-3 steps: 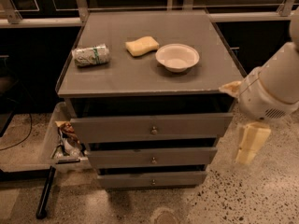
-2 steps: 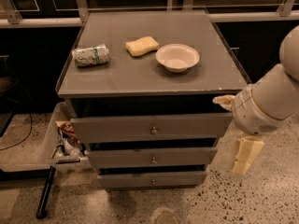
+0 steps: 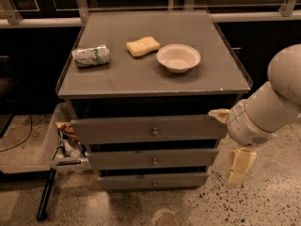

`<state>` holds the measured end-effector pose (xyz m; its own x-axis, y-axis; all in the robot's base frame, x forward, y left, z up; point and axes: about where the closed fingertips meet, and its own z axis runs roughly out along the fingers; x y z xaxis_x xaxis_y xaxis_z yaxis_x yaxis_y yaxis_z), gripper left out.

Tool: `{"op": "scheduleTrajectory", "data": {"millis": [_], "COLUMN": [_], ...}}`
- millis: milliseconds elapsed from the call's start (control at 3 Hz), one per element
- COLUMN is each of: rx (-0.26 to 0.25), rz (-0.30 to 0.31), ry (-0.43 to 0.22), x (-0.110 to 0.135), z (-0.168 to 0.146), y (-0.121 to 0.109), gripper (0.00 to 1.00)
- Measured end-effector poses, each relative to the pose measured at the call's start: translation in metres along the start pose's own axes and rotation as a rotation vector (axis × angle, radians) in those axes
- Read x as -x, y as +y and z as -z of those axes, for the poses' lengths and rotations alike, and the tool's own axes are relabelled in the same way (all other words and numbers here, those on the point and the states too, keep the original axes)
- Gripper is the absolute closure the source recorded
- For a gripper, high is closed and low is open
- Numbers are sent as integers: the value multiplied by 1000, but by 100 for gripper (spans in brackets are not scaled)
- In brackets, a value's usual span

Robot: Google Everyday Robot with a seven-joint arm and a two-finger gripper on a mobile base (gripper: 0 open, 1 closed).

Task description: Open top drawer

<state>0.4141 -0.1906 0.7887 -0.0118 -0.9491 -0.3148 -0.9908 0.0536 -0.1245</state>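
The top drawer (image 3: pixel 122 130) is the widest grey front, just under the cabinet top, with a small round metal knob (image 3: pixel 154 132) at its centre. None of its inside shows. My gripper (image 3: pixel 227 144) is at the drawer's right end, to the right of the knob and well apart from it. It is open and empty. One cream finger (image 3: pixel 218 114) points left at the drawer's upper right corner and the other finger (image 3: pixel 240 166) hangs lower, beside the middle drawer.
Two narrower drawers (image 3: pixel 153 160) sit below the top one. On the cabinet top (image 3: pixel 117 79) lie a crushed can (image 3: pixel 91 55), a yellow sponge (image 3: pixel 142 46) and a white bowl (image 3: pixel 178 58). A bin with rubbish (image 3: pixel 66 142) stands at the left on the floor.
My arm has moved down and to the left, bringing the gripper closer to the right end of the top drawer. The drawers have not moved.
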Motion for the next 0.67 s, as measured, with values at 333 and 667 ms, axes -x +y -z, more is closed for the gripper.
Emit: {"op": "scheduleTrajectory", "data": {"millis": [333, 667], "rx": [-26, -95], "rz": [5, 17], "ry": [-25, -69], "x": [-5, -21], "z": [-25, -69], "y": [-11, -43], "gripper": [0, 0]}}
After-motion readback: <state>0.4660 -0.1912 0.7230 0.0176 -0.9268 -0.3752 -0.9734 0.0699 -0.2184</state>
